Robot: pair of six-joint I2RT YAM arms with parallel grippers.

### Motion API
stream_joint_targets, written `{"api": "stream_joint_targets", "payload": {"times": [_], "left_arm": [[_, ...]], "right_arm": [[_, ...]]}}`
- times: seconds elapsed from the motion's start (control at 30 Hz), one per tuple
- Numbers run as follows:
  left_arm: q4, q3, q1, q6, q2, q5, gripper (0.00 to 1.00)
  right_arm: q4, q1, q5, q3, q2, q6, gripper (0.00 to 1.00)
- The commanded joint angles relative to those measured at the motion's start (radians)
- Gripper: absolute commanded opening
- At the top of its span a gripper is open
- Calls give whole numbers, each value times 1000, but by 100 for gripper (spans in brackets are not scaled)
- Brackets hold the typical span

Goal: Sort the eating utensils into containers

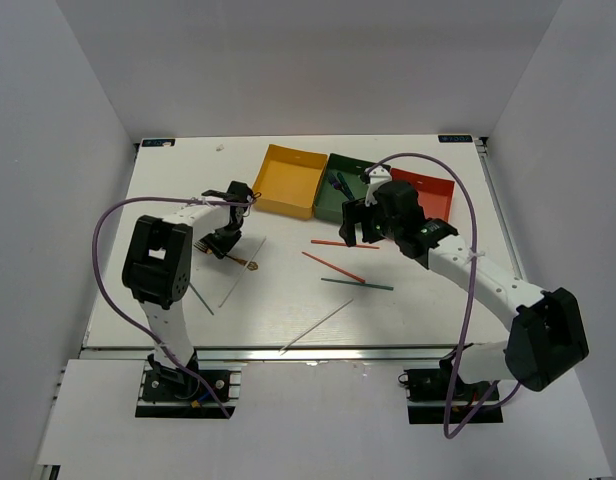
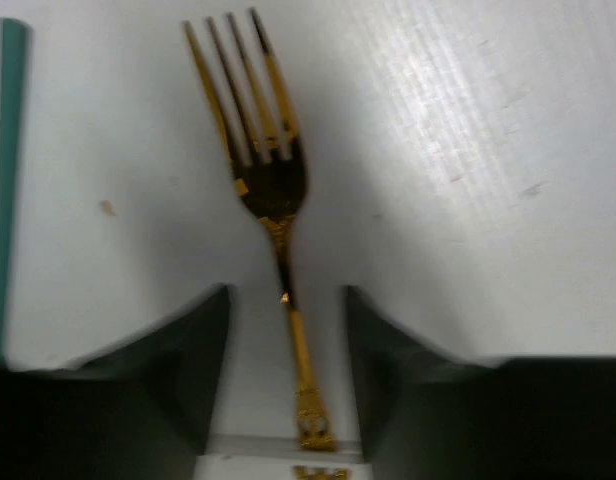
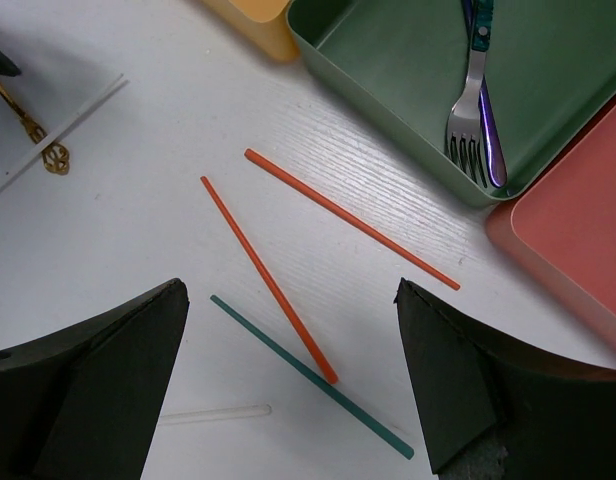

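Observation:
A gold fork (image 2: 273,190) lies flat on the table, its handle running between the open fingers of my left gripper (image 2: 286,295), with a gap on each side. In the top view the left gripper (image 1: 226,238) is low over that fork (image 1: 244,262). My right gripper (image 3: 290,287) is open and empty above two red chopsticks (image 3: 268,265) (image 3: 348,217), a green chopstick (image 3: 308,375) and a pale one (image 3: 213,412). The yellow tray (image 1: 288,180), green tray (image 1: 340,200) and red tray (image 1: 428,195) stand side by side at the back. A silver fork (image 3: 472,100) and a purple one lie in the green tray (image 3: 388,60).
A second green chopstick (image 2: 8,150) lies left of the gold fork, also in the top view (image 1: 200,297). A pale chopstick (image 1: 238,272) crosses the fork's handle end. Another pale chopstick (image 1: 316,327) lies near the front edge. White walls enclose the table.

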Motion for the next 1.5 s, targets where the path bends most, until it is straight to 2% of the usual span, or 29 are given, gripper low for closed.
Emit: {"api": "stream_joint_targets", "payload": {"times": [0.0,0.17,0.2,0.33,0.43,0.5,0.53,0.73,0.93,1.13,1.47], "left_arm": [[122,-51,9,-128,11,5,44],[213,-134,21,-120,5,33,42],[228,-154,22,-119,5,38,35],[270,-195,36,-107,0,47,26],[308,-226,45,-85,5,70,7],[335,-243,51,-67,5,85,5],[339,-247,56,-59,6,91,0],[291,-218,58,-30,-84,-5,0],[362,-188,47,94,-242,-168,0],[382,-125,18,212,-284,-314,0],[427,-43,-22,332,-259,-419,0]], "right_arm": [[51,9,-11,-11,-50,6,89],[56,14,-11,-23,-85,3,89],[56,14,-11,-23,-88,2,89],[59,14,-11,-27,-104,2,89],[65,14,-11,-38,-113,2,89],[65,14,-11,-41,-118,0,89],[65,14,-11,-43,-118,-2,89],[82,14,-11,-69,-139,-6,89],[98,14,-51,-83,-144,-8,89],[109,14,-58,-90,-159,-9,89],[109,14,-51,-100,-190,-12,89]]}}
